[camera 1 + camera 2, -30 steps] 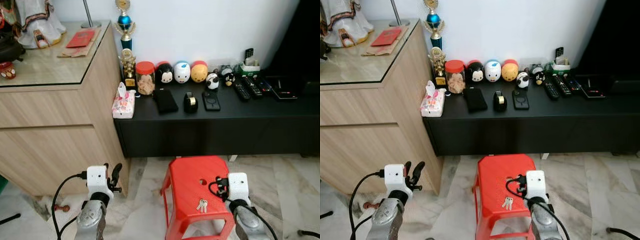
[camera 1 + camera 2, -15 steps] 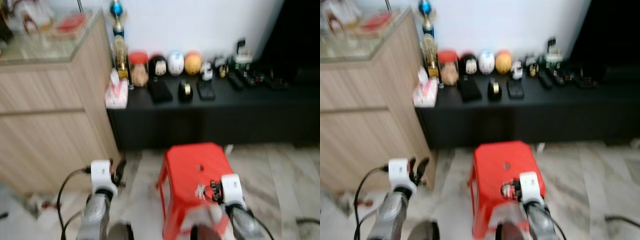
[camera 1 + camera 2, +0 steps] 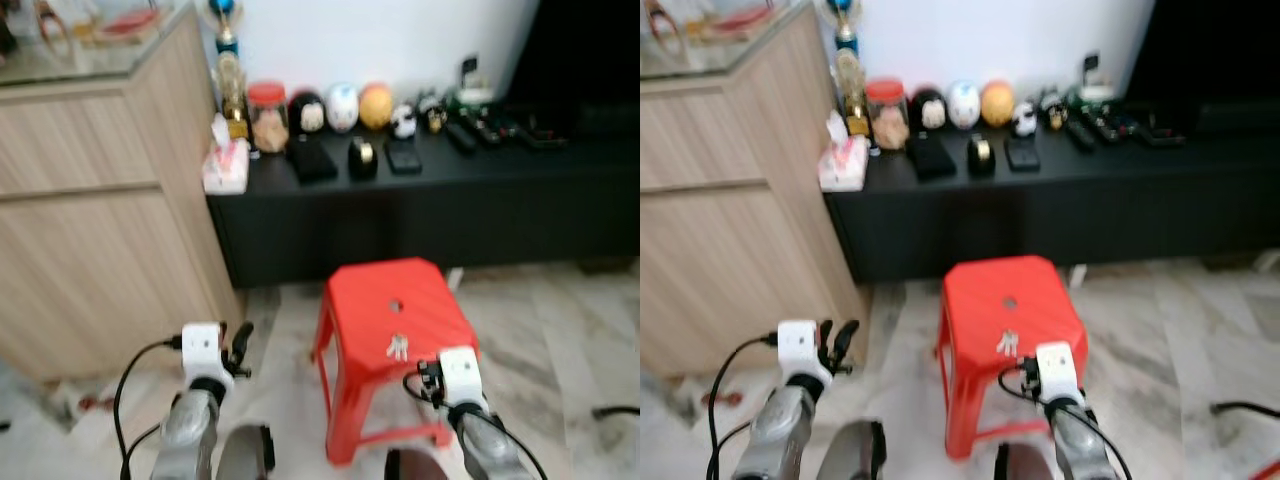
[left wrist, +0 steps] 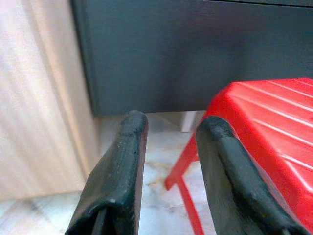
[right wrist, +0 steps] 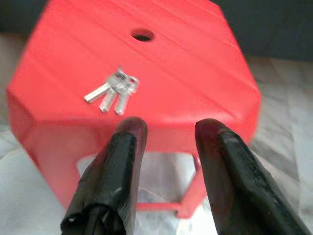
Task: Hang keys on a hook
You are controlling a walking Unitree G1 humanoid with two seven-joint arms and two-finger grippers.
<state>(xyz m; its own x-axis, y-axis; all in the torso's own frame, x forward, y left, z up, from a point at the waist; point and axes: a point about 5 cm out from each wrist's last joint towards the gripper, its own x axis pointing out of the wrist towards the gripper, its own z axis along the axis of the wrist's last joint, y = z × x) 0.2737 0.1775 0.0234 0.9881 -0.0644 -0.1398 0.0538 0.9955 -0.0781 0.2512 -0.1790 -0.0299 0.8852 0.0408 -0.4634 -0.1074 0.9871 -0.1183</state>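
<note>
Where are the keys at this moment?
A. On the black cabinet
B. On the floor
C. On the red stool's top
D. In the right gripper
C: the keys lie on the red stool, and the open right gripper holds nothing.

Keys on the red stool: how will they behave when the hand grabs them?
The keys lie flat and fanned, so they'll probably dangle loosely once lifted. The stool looks like smooth plastic, so they may slide if nudged. They look small and thin, so likely light.

A home living room: low black TV console (image 3: 430, 215) with remotes (image 3: 462, 136) and toy figures (image 3: 342, 106), wooden sideboard (image 3: 100, 200), marble floor (image 3: 560, 330).
</note>
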